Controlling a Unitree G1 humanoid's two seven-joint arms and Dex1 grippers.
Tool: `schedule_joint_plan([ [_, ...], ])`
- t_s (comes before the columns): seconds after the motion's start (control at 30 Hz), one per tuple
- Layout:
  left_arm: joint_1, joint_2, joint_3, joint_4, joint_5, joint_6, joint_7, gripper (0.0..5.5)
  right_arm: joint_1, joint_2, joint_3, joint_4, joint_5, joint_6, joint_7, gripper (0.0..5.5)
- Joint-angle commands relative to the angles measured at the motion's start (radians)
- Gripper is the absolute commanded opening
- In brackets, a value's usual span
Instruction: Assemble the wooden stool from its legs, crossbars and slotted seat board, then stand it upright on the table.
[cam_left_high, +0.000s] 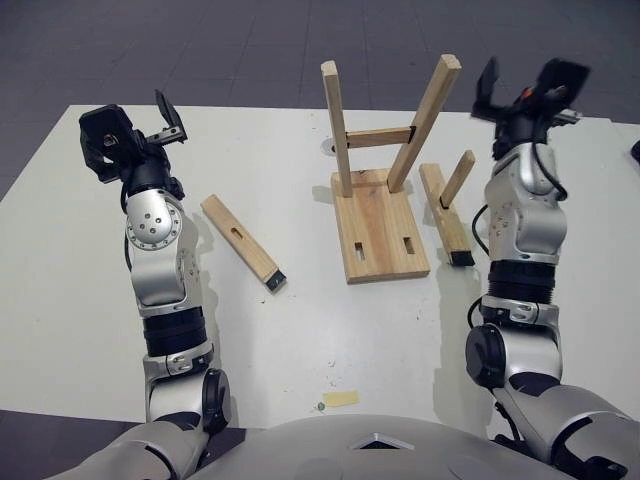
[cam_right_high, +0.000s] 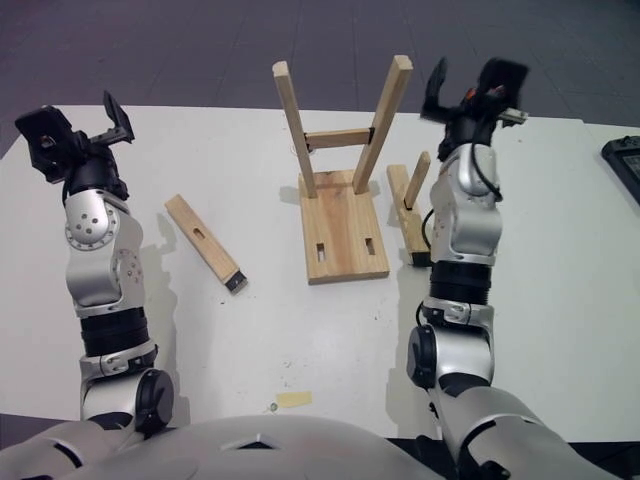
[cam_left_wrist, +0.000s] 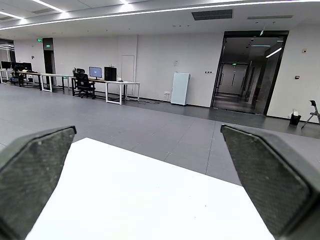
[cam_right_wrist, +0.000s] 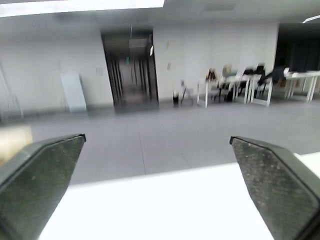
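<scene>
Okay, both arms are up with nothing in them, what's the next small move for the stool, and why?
Probably lower the right gripper onto the leg with a crossbar lying just right of the seat board. Its fingers are open and empty, that piece is the nearest to it, and the board's two near slots are unfilled.

On the table (cam_left_high: 300, 340), the seat board (cam_left_high: 378, 228) lies between the left leg (cam_left_high: 243, 242) and the right leg (cam_left_high: 445, 221).

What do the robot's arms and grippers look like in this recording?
The left arm and right arm have rounded silver-grey shells and black joint bands. The left gripper and right gripper are black, with wedge-shaped, rough-textured fingers.
</scene>
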Motion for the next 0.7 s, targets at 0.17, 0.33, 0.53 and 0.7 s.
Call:
schedule_joint_plan([
  [0.17, 0.015, -0.007, 0.006, -0.003, 0.007, 0.019, 0.007, 5.4, 0.065, -0.035, 0.036, 0.043, -0.043, 0.149, 0.036, 5.39],
  [0.33, 0.009, -0.006, -0.001, 0.001, 0.006, 0.02, 0.003, 5.4, 0.058, -0.025, -0.009, -0.013, -0.023, 0.014, 0.029, 5.39],
  [0.53, 0.015, -0.009, 0.002, -0.009, 0.006, 0.01, 0.009, 5.4, 0.033, -0.031, -0.153, -0.133, 0.078, -0.163, 0.022, 5.39],
  [0.7, 0.033, -0.015, 0.006, -0.035, 0.011, 0.008, 0.022, 5.4, 0.13, -0.101, -0.166, -0.335, 0.216, -0.079, 0.198, 5.39],
])
